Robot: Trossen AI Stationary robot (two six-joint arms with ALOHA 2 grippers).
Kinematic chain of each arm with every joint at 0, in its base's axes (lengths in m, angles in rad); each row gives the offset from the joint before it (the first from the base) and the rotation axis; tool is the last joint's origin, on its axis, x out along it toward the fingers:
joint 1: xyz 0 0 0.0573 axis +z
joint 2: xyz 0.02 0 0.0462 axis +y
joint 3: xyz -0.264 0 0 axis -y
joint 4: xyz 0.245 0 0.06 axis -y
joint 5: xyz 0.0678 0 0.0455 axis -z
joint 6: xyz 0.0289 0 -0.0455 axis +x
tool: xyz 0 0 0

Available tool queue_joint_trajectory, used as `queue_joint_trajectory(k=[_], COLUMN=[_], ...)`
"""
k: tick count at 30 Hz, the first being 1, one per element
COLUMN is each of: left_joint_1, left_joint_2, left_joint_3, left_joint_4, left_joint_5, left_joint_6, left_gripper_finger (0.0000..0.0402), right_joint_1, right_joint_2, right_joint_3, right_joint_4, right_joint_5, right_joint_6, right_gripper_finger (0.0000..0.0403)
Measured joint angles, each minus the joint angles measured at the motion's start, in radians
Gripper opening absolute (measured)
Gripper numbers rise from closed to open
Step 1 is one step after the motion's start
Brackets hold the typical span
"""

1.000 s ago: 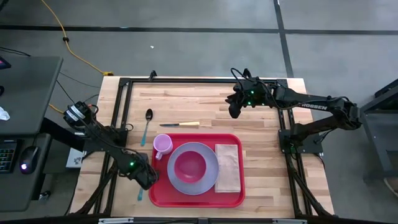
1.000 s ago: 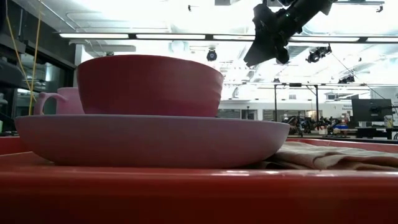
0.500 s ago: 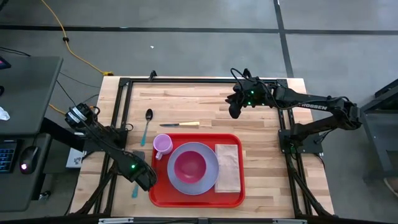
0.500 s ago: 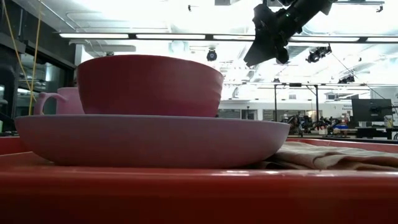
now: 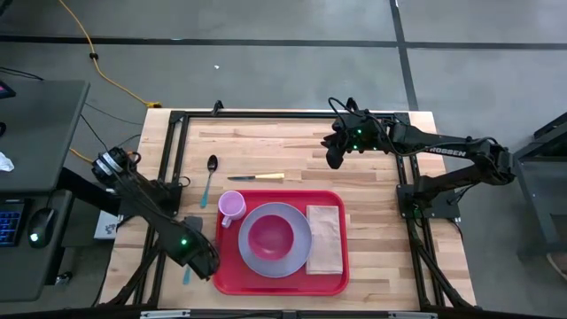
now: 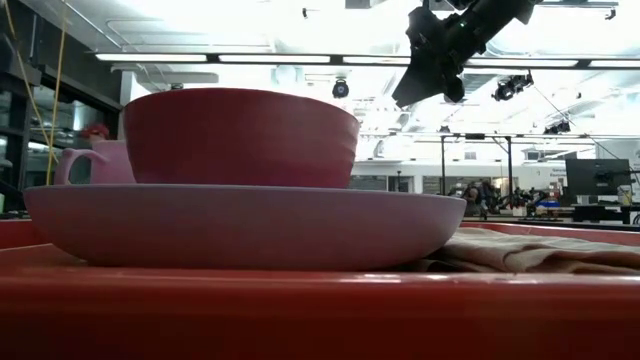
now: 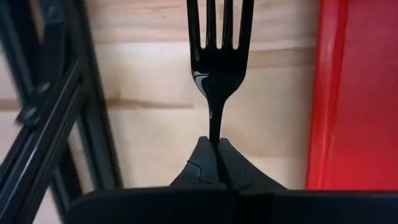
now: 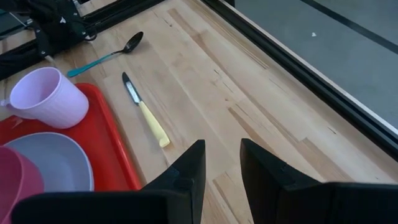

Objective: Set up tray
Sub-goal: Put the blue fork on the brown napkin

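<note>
The red tray lies at the table's near middle. It carries a grey-purple plate with a pink bowl, a lilac cup and a tan napkin. My left gripper stands just left of the tray's left rim, shut on a fork with a black head and a teal handle. My right gripper hangs open above the table's far right part, touching nothing. It also shows high up in the low view. My left gripper pinches the fork between its two fingers at the thin neck just behind the head, coming from above. The tines point toward the table's far edge and the teal handle sticks out toward the near edge. The fork is lifted clear.
A spoon with a teal handle and a knife with a yellow handle lie on the wood beyond the tray. The black frame rail runs close on the left gripper's left. Bare wood lies right of the tray and under the right gripper.
My left gripper has moved a little toward the table's left edge, away from the tray's left rim, still shut on the fork. The fork has gone with it, its teal handle now farther left.
</note>
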Motion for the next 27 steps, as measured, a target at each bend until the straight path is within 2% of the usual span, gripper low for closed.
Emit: queue_joint_trajectory(k=[6,14,22,27], left_joint_1=[-0.025,-0.022,-0.017,0.041], left_joint_2=[0.000,-0.002,-0.003,-0.003], left_joint_3=[0.138,0.325,0.377,0.402], left_joint_4=[-0.169,-0.393,-0.397,-0.397], left_joint_5=[-0.035,-0.161,-0.304,-0.381], left_joint_6=[-0.050,-0.061,-0.083,-0.039], left_gripper_finger=[0.0010,0.0010,0.0010,0.0010], right_joint_1=[0.000,0.000,0.001,0.001], right_joint_2=[0.000,0.000,0.000,0.000], right_joint_3=[0.000,0.000,0.000,0.000], right_joint_4=[-0.002,-0.003,-0.002,-0.002], right_joint_5=[-0.006,-0.044,-0.103,-0.149], right_joint_6=[0.000,0.002,0.037,0.038], right_gripper_finger=[0.0078,0.0078,0.0078,0.0078])
